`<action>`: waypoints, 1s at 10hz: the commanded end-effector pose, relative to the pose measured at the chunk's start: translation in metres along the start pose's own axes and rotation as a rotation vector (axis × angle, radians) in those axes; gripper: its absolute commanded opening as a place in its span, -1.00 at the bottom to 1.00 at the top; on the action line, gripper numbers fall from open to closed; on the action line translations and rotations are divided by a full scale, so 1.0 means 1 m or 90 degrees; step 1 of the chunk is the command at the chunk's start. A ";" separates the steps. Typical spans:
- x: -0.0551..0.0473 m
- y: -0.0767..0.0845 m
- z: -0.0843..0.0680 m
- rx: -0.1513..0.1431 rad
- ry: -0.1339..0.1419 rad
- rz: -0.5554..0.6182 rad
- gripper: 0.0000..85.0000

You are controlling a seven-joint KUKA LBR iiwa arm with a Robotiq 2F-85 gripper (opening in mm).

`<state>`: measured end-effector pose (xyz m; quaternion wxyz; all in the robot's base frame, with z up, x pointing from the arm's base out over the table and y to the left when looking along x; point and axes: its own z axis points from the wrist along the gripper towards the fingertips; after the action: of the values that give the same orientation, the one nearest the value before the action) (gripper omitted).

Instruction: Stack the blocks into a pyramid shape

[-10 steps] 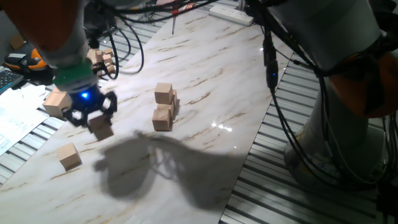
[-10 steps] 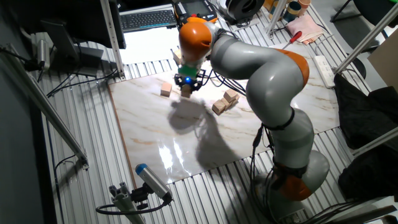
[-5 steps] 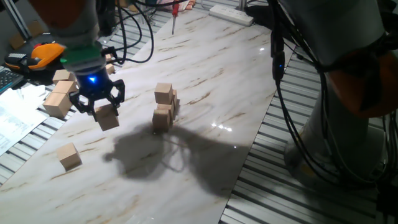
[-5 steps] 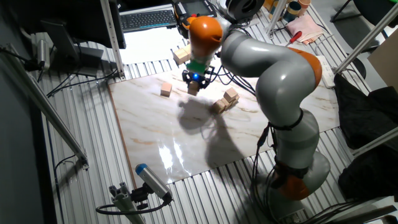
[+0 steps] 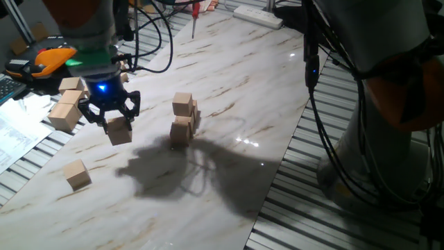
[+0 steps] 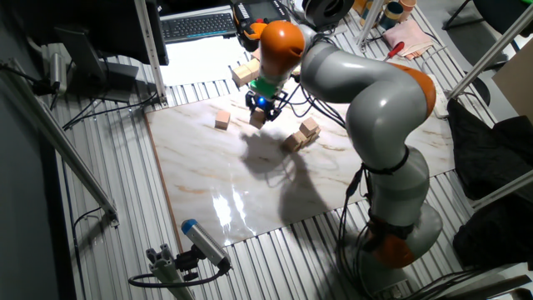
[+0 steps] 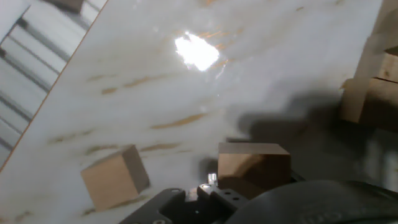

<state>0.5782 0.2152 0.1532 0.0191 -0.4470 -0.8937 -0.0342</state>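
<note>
My gripper (image 5: 116, 123) is shut on one tan wooden cube (image 5: 121, 134) and holds it above the marble table, left of a cluster of several cubes (image 5: 183, 119), some of them stacked. One more cube (image 5: 78, 173) lies alone near the front left edge. In the other fixed view the gripper (image 6: 258, 114) holds the cube (image 6: 257, 120) between the lone cube (image 6: 221, 122) and the cluster (image 6: 301, 135). The hand view shows the held cube (image 7: 254, 164), the lone cube (image 7: 115, 178) below left and the cluster (image 7: 372, 81) at the right edge.
More pale wooden cubes (image 5: 66, 109) lie at the table's left edge, behind the gripper. Cables hang over the back of the table (image 5: 236, 76). A keyboard (image 6: 198, 25) and tools sit beyond the table. The arm's base (image 6: 391, 225) stands to the right.
The gripper has risen with the cube in it and moved away from the lone cube toward the cluster. The other cubes have not moved.
</note>
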 end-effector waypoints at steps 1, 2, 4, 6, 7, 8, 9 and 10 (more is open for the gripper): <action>0.000 0.000 0.000 0.024 -0.038 0.108 -1.00; 0.000 0.000 0.000 0.019 -0.035 0.108 -1.00; -0.016 -0.020 -0.001 0.003 -0.023 0.071 -1.00; -0.039 -0.040 -0.007 -0.001 -0.019 0.048 -1.00; -0.050 -0.046 -0.012 -0.002 -0.014 0.039 -1.00; -0.062 -0.057 -0.018 -0.008 -0.003 0.022 -1.00; -0.069 -0.067 -0.021 -0.004 -0.004 0.012 -1.00; -0.074 -0.075 -0.023 0.002 -0.008 0.009 -1.00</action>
<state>0.5620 0.1415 0.1680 0.0151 -0.4549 -0.8899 -0.0288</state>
